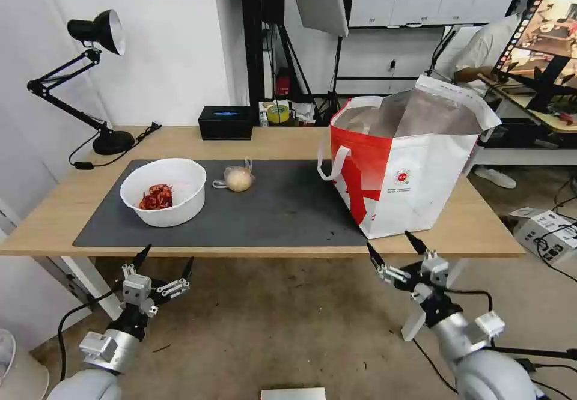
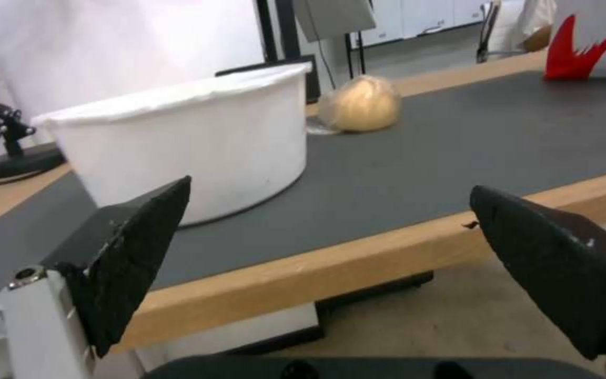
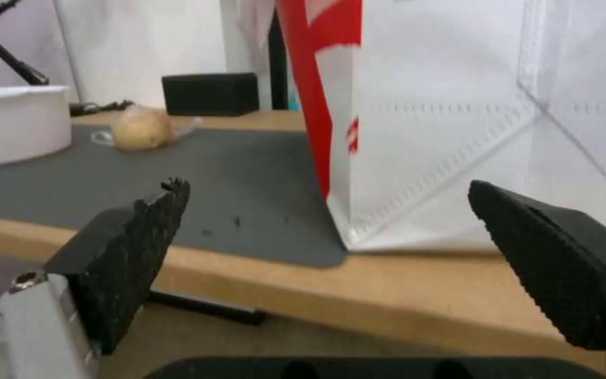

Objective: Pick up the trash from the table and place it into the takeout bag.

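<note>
So the bench (image 1: 264, 142) is carrying everything right now, with the takeout bag (image 1: 415, 178) sitting upright and open at its right end, right at the near edge. Over on the left half of the dark mat (image 1: 288, 208) the white bowl (image 1: 163, 191) with red scraps is sitting, and the small clear bag with the beige lump (image 1: 238, 178) is lying just beside it on the side toward the takeout bag.

Both arms are held out in front of the bench's front edge. The left tool (image 1: 162, 260) is sitting with its fingers spread apart, empty, almost straight in front of the bowl. The right tool (image 1: 393, 245) is gaping open too, right in front of the takeout bag's corner.

My read: the bowl's clearly on the left arm's side, so that arm's nearer for the grab.
</note>
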You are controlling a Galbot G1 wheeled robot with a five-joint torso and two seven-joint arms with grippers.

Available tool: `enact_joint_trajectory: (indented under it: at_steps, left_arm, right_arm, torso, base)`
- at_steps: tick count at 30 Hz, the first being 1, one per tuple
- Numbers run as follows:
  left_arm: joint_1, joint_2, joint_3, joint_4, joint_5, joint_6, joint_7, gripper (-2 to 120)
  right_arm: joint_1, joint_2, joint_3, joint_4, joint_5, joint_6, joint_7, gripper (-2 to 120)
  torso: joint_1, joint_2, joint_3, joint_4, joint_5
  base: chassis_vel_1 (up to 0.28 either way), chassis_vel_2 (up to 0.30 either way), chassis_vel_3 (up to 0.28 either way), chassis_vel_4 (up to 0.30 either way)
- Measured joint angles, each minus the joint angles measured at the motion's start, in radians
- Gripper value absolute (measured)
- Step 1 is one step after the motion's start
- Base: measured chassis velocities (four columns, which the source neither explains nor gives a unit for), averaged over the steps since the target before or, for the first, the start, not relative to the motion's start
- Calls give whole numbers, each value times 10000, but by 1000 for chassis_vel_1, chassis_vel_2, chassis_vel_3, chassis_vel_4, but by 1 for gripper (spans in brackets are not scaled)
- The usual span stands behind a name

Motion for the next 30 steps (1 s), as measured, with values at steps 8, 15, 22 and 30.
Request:
enact_joint_trajectory:
  at_steps: [8, 15, 22, 30]
  left_arm:
    - [27, -38, 19, 187, 95, -97, 32, 100]
    - [8, -43, 29, 252, 116, -108, 50, 100]
    - [-15, -8, -12, 292, 109, -135, 155, 100]
    - [-44, -12, -41, 326, 73, -141, 332, 100]
  right_arm:
    - [-98, 120, -75, -77, -44, 99, 46, 100]
    - [15, 86, -128, -64, -50, 79, 93, 100]
    - [143, 65, -255, -91, -38, 44, 116, 100]
    - [279, 68, -432, -148, -49, 20, 148, 100]
  torso:
    - [1, 0, 1, 1, -1]
    - [1, 0, 1, 1, -1]
    - [1, 0, 1, 1, -1]
    - [1, 1, 1, 0, -1]
  base:
    - [0, 0, 0, 0]
    - [0, 0, 0, 0]
    - [0, 0, 0, 0]
    - [0, 0, 0, 0]
